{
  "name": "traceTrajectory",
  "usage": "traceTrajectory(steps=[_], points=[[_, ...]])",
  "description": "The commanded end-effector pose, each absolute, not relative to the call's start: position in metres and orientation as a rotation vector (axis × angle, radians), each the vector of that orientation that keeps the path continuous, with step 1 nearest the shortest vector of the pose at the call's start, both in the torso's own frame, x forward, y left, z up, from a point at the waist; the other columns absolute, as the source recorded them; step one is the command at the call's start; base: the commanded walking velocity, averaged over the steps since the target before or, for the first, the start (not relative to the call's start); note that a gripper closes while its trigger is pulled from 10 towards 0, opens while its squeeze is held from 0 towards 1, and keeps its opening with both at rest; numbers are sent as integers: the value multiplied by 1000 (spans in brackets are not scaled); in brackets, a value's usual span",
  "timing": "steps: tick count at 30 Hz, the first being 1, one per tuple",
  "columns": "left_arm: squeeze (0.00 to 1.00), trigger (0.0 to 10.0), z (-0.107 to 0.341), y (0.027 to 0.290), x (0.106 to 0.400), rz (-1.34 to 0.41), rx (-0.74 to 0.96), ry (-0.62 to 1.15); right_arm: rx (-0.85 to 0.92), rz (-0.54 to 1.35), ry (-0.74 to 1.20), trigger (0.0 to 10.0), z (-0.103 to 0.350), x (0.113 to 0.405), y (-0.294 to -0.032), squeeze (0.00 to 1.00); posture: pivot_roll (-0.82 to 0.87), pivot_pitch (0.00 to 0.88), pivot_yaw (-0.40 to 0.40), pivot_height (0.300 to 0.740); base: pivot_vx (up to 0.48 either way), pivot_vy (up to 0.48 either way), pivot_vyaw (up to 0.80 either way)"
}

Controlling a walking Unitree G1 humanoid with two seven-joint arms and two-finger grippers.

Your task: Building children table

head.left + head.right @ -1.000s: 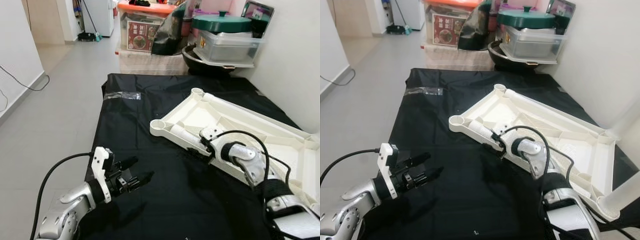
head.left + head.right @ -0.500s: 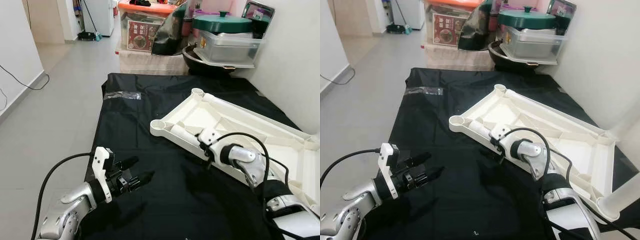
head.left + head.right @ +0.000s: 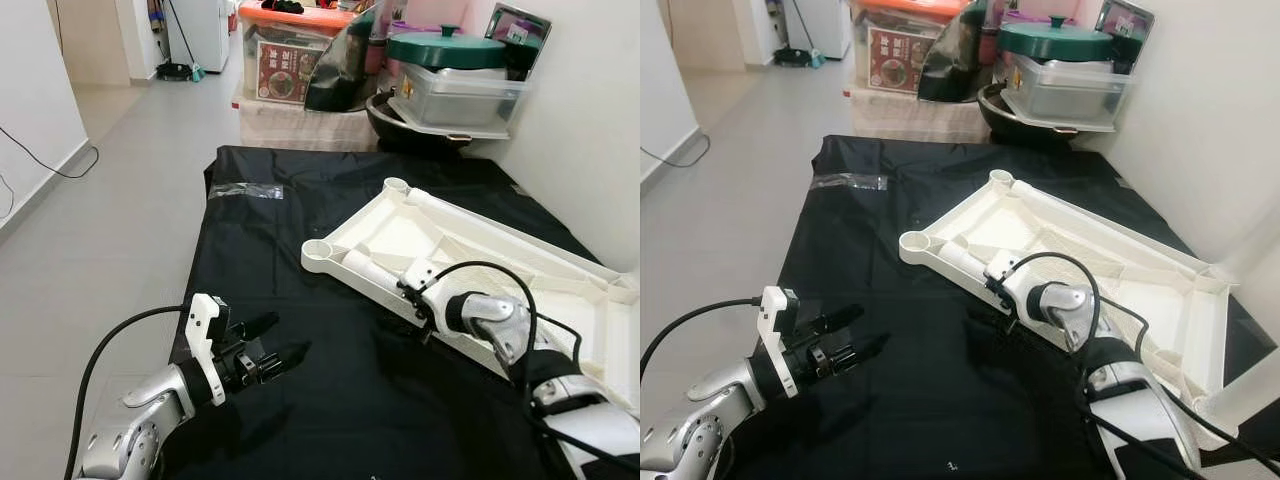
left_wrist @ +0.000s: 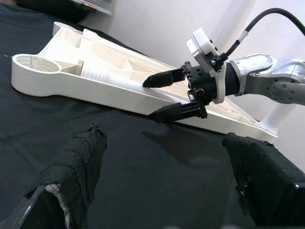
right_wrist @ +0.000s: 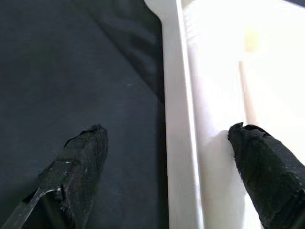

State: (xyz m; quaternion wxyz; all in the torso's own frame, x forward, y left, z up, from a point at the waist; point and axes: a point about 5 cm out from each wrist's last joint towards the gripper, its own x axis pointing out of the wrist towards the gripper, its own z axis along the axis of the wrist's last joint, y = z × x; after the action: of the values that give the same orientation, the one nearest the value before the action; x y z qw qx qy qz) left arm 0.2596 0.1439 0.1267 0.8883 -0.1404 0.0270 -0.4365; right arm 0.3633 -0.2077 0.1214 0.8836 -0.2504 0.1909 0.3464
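The right gripper (image 4: 169,93) stands with fingers spread on both sides of the near edge of the white upturned table top (image 3: 470,250), which lies on the black sheet (image 3: 290,300), while the left gripper (image 3: 275,350) hovers spread and empty over the sheet, well apart.

I see the upturned tabletop (image 3: 470,250) lying on the sheet (image 3: 280,290) toward my two o'clock, my right gripper (image 4: 167,94) straddling its near rim, storage boxes (image 3: 300,75) behind at twelve.
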Motion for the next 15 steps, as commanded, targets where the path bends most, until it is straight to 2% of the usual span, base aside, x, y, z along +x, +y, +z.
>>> traceTrajectory(steps=[1,6,15], points=[[0,10000,126,141,259,-911,-300,51,-482,735,480,10000,110,355,-219,0,67,0,-147,740,0,0,0],[0,10000,126,141,259,-915,-302,51,-461,800,576,10000,98,345,-222,0,64,0,-145,740,0,0,0],[0,10000,126,141,259,-914,-303,50,-480,731,708,10000,79,338,-226,0,68,0,-148,740,0,0,0]])
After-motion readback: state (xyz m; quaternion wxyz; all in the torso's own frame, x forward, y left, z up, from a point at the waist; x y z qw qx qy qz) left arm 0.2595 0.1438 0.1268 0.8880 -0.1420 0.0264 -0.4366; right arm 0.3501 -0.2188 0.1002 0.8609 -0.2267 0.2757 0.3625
